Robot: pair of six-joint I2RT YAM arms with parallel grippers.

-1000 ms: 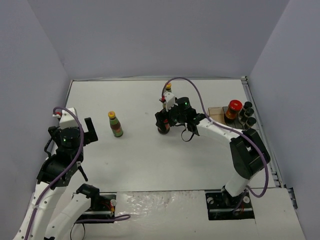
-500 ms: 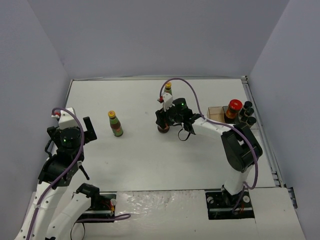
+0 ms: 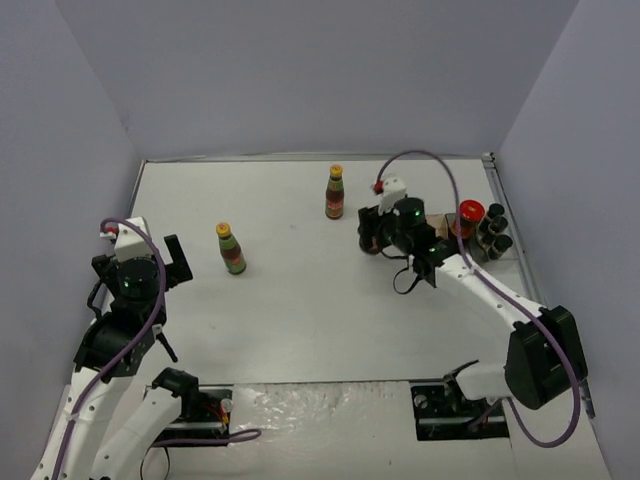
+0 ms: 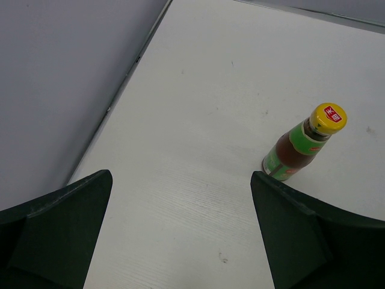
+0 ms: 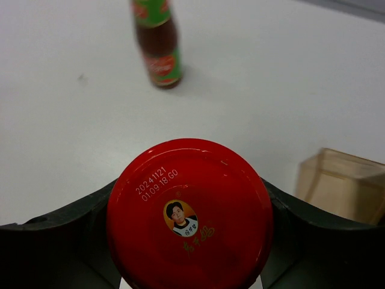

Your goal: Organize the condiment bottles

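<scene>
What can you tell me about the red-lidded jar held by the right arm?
The red-lidded jar shows mainly its round, glossy red lid, printed with a white date code and a small portrait logo; the body below is hidden. It is upright, clamped between the dark jaws of the right gripper, one on each side. Whether its base touches the table cannot be told. The clear brownish tray is close by.
</scene>
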